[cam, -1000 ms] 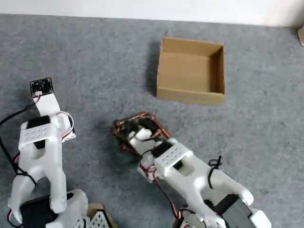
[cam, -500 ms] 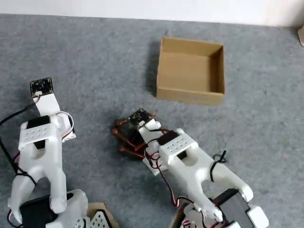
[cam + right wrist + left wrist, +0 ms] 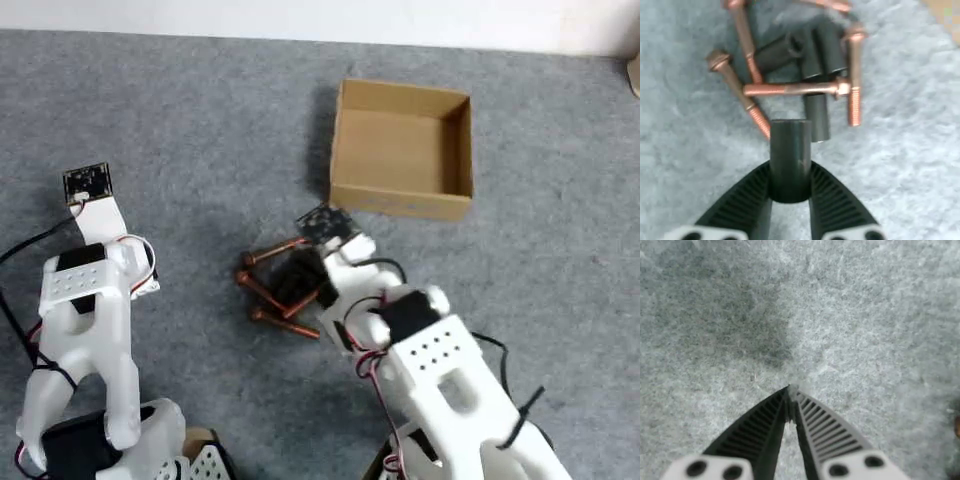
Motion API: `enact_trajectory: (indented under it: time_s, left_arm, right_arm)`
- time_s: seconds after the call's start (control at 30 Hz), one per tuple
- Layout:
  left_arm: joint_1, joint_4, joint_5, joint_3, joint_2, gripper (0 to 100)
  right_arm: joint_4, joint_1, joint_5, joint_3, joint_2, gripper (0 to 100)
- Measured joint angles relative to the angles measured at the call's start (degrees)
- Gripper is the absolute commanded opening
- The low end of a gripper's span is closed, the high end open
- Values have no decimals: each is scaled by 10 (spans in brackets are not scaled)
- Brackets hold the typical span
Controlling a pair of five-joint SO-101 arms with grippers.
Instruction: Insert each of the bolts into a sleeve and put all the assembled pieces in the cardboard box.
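One black cylindrical sleeve (image 3: 789, 145) sits pinched in the right gripper (image 3: 790, 170), the left gripper (image 3: 790, 391) closed and empty; lift straight, clearing the copper bolts (image 3: 795, 90).

A grey, felt-like fabric mat (image 3: 180, 130) spreads under everything, meeting a plain white strip (image 3: 300, 18) along its far edge in the high view.

The right end effector (image 3: 790, 172) clamps a black sleeve (image 3: 790, 145) beside a heap of copper bolts (image 3: 790, 90) and loose sleeves (image 3: 816, 47).
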Motion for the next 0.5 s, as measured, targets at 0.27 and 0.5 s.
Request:
enact_trajectory:
  time_s: [0.27, 0.5]
  left_arm:
    - [153, 0, -1, 0, 0, 18]
    - [185, -21, 0, 0, 0, 14]
  right_arm:
    - [-31, 44, 0, 79, -65, 5]
    - [-84, 91, 0, 193, -194, 5]
